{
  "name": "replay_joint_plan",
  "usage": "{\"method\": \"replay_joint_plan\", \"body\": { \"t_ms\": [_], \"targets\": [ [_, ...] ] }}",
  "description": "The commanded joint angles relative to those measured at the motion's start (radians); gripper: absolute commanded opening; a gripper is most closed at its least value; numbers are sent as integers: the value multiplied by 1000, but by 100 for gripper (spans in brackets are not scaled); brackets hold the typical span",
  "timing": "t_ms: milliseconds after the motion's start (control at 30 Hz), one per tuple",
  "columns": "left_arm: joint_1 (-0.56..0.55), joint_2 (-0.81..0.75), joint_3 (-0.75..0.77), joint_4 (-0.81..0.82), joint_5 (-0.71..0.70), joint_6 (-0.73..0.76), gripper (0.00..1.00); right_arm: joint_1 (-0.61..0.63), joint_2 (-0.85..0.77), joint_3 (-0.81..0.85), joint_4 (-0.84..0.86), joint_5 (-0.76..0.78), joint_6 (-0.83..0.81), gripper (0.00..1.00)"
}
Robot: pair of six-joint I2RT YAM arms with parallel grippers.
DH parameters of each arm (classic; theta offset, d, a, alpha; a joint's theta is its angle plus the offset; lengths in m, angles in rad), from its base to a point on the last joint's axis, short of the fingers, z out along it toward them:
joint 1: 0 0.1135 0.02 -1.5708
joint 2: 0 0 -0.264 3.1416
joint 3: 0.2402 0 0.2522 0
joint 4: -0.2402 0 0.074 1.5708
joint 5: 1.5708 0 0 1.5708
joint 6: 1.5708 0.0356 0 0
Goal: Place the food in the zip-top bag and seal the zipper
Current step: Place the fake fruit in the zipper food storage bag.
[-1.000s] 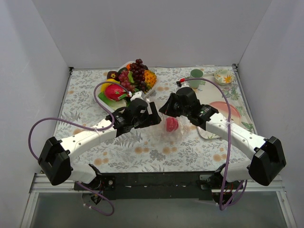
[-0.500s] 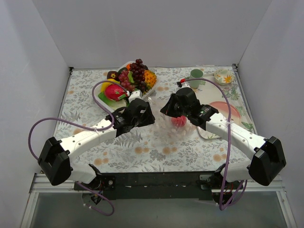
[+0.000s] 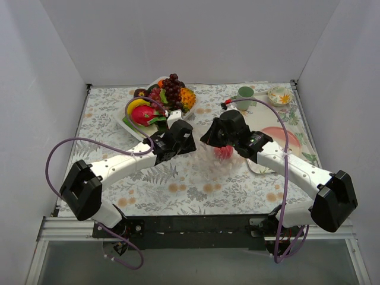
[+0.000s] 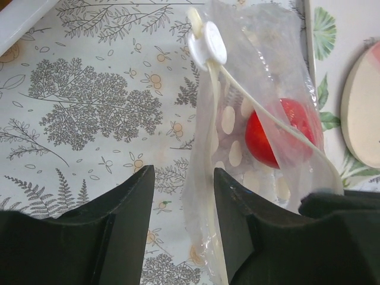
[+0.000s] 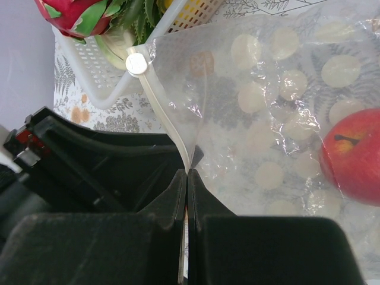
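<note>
Swung inward since a second ago, the left pincer (image 4: 181, 178) now stands half open astride the bag (image 4: 261, 65) edge, gripping nothing. Right pincer (image 5: 187, 178) is clamped on the zipper (image 5: 163, 119). One apple (image 4: 279, 133) is bagged mid-table (image 3: 101, 122); other food (image 3: 172, 92) waits at eleven o'clock, bag unsealed

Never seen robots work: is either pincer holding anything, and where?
The right pincer is shut on the clear bag, pinching its zipper strip at the mouth. The left pincer is open, the bag's edge loose between its fingers.

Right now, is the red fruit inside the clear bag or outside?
Inside. The red fruit lies behind the clear bag's plastic in both wrist views.
</note>
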Motion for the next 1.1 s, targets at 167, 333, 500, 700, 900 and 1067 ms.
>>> {"method": "replay_joint_plan", "body": {
  "t_ms": [167, 333, 500, 700, 900, 1067],
  "targets": [
    [-3, 68, 99, 6, -67, 11, 42, 11, -17, -11, 28, 9, -4, 1],
    [-3, 94, 108, 0, -85, 15, 36, 9, -15, -12, 30, 17, -5, 1],
    [-3, 77, 109, -17, -79, 11, 20, 11, 2, -11, 32, 37, -11, 1],
    [-3, 11, 102, -23, -38, 17, 14, 11, 29, 9, 28, 60, -24, 1],
    [-3, -41, 56, -19, -1, 15, 11, 9, 54, 34, 25, 64, -33, 1],
    [-1, -59, 7, -13, 1, 15, 3, 8, 60, 48, 15, 81, -42, 1]
  ]
}}
